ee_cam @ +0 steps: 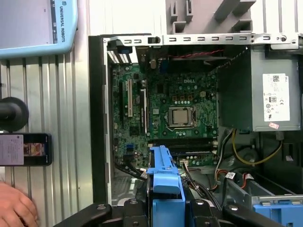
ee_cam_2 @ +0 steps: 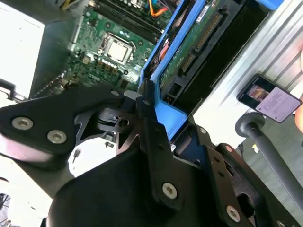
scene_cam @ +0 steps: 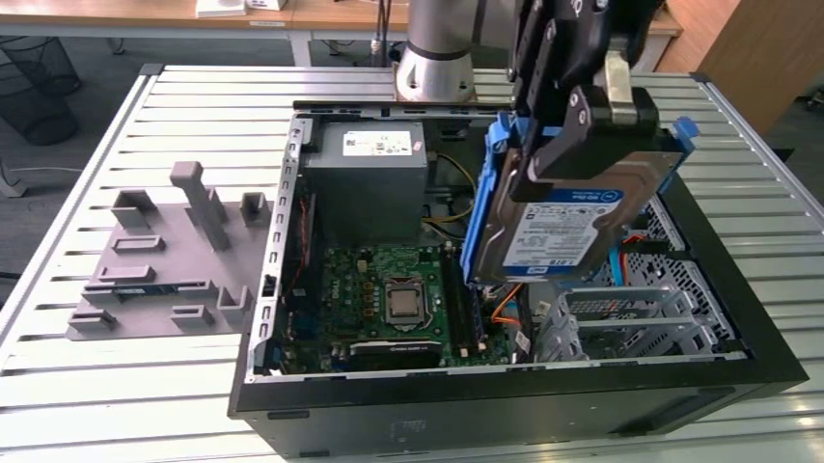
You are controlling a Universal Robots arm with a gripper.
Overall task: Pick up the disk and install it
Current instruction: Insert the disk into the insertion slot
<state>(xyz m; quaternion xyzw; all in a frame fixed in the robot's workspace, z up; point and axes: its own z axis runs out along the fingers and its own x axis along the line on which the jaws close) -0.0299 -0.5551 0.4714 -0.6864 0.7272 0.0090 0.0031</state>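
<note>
The gripper (scene_cam: 586,145) is clamped on the disk (scene_cam: 566,227), holding it tilted on edge in its blue carrier above the open computer case (scene_cam: 515,395). Below the disk inside the case sit the motherboard (scene_cam: 386,299) and the metal drive bay (scene_cam: 631,318), with the grey power supply (scene_cam: 367,183) beside the motherboard.

Black gripper (scene_cam: 595,116) on a steeply down-angled arm (scene_cam: 431,58), jaws clamped, held aloft.
</note>
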